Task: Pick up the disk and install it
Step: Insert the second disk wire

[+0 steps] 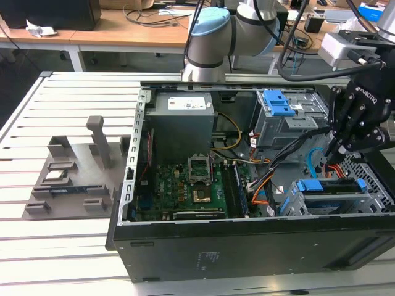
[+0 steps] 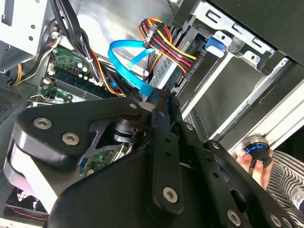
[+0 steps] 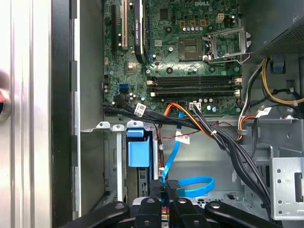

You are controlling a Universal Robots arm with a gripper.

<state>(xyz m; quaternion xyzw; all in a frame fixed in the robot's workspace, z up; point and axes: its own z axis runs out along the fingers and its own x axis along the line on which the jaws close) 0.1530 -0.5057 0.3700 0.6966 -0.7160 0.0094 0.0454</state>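
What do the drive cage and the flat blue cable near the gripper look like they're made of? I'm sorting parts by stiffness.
The drive cage looks like bare sheet metal: dull silver, thin folded walls with punched slots, topped by a glossy blue bracket that is probably plastic. The flat blue cable looks like flexible plastic-jacketed ribbon, smooth and slightly shiny, bent in a loop beside the gripper.

White lettering is carried on the housing of the gripper (image 1: 336, 148). A printed white sticker (image 1: 188, 103) is fixed on the grey power supply (image 1: 182, 129). White print is marked on the green motherboard (image 3: 190, 47). The wording "ROBOTIQ" can be made out on the gripper and "DELL" on the motherboard.
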